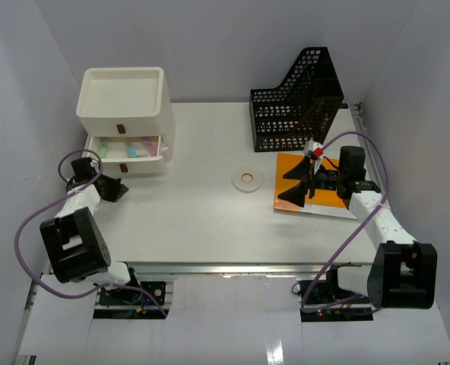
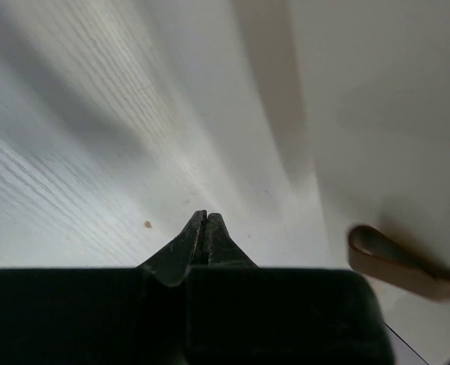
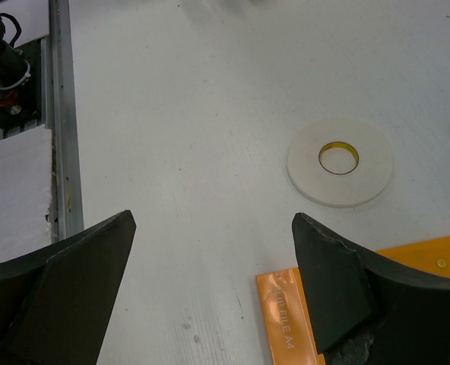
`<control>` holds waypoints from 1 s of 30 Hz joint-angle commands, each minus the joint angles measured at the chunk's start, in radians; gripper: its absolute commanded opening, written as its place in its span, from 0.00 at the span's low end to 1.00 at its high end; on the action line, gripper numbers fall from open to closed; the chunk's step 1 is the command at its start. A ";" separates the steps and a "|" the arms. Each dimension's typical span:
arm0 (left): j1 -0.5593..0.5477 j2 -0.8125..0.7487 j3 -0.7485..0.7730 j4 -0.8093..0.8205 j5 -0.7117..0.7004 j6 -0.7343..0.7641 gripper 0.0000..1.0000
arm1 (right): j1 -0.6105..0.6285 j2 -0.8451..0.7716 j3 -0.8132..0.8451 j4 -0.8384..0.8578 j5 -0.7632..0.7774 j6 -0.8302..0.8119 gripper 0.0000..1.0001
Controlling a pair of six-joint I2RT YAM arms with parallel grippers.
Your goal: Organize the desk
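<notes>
The desk point(image 1: 202, 220) is a white tabletop with a metal rail point(image 3: 61, 114) along its near edge. My left gripper point(image 1: 112, 190) sits low at the desk's left, just below the white drawer box point(image 1: 126, 114). In the left wrist view its fingers point(image 2: 204, 219) are shut with nothing between them, and a brown drawer pull point(image 2: 400, 262) shows to their right. My right gripper point(image 1: 297, 186) hovers open over the left edge of an orange clip file point(image 1: 316, 190). In the right wrist view the jaws point(image 3: 212, 219) stand wide apart above bare desk, and the file's corner point(image 3: 286, 319) lies by the right finger.
A white tape roll point(image 1: 247, 179) point(image 3: 340, 161) lies flat mid-desk. The drawer box's lower drawer point(image 1: 128, 148) is pulled out with coloured items inside. A black mesh file holder point(image 1: 297, 103) stands at the back right. White walls enclose the desk.
</notes>
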 commanded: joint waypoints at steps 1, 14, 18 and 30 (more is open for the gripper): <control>-0.008 0.074 0.126 0.029 -0.013 -0.002 0.00 | -0.004 0.003 0.031 -0.006 -0.006 -0.012 0.90; -0.035 0.250 0.360 0.097 0.119 -0.024 0.32 | -0.005 0.019 0.038 -0.024 0.010 -0.034 0.90; -0.036 0.300 0.396 0.122 0.172 -0.037 0.43 | -0.007 0.022 0.040 -0.031 0.014 -0.039 0.90; -0.039 0.282 0.299 0.274 0.319 -0.047 0.00 | -0.010 0.030 0.042 -0.038 0.017 -0.047 0.90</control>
